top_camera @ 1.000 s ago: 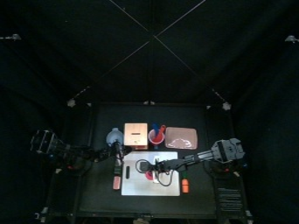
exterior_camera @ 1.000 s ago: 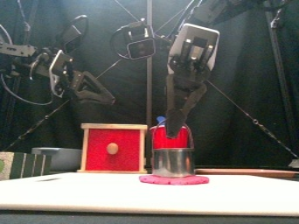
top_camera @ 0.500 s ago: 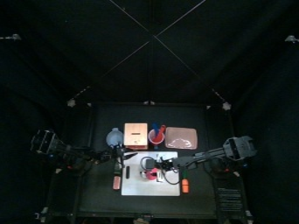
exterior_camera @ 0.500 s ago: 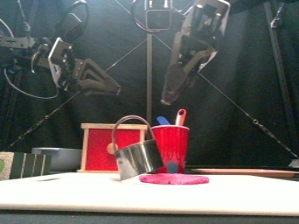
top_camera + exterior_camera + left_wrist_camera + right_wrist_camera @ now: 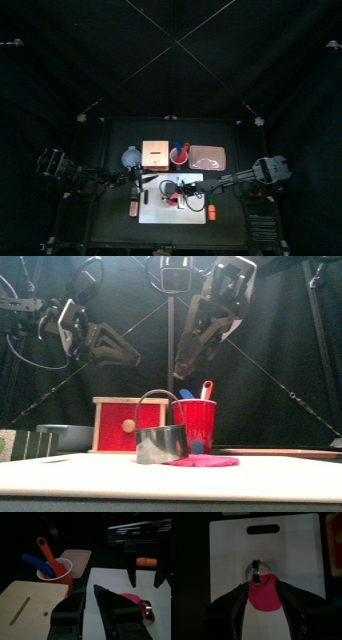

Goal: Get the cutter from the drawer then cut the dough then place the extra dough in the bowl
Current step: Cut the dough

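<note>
Right gripper [image 5: 264, 587], jaws wide, hangs over the flat pink dough disc [image 5: 264, 599]; the round metal cutter [image 5: 160, 443] overlaps its 9 o'clock edge.

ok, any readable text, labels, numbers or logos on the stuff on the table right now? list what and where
None: no text can be read in any view.
The cutter, red cup, wooden box, dough, cutting board and pink tray all show plain surfaces with no print, label or number.
</note>
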You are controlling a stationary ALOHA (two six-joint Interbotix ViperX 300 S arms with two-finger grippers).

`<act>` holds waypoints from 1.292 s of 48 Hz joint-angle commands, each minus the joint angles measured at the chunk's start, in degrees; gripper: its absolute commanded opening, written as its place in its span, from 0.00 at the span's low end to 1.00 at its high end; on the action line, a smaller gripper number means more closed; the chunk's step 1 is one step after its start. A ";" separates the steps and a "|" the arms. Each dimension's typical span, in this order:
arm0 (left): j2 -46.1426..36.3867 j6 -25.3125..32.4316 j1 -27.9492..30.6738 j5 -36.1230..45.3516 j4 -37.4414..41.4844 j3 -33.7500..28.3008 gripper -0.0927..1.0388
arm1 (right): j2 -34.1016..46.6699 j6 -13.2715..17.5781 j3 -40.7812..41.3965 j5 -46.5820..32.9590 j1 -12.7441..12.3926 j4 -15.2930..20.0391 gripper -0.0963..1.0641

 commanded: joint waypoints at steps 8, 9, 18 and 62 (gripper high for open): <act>-0.26 0.26 0.18 -0.26 -0.09 -0.26 0.64 | 3.96 -0.18 -5.98 0.26 -0.35 -0.53 0.78; -0.26 0.26 0.18 -0.26 -0.09 -0.26 0.64 | 4.31 -0.18 -6.33 0.44 -0.35 -0.53 0.78; -0.26 0.18 0.26 -0.35 -0.18 0.53 0.64 | 6.94 -0.18 -8.17 2.46 -0.44 -0.44 0.78; -0.26 0.18 0.35 -0.26 -0.70 1.23 0.63 | 4.83 0.53 -8.35 11.69 0.35 -0.53 0.50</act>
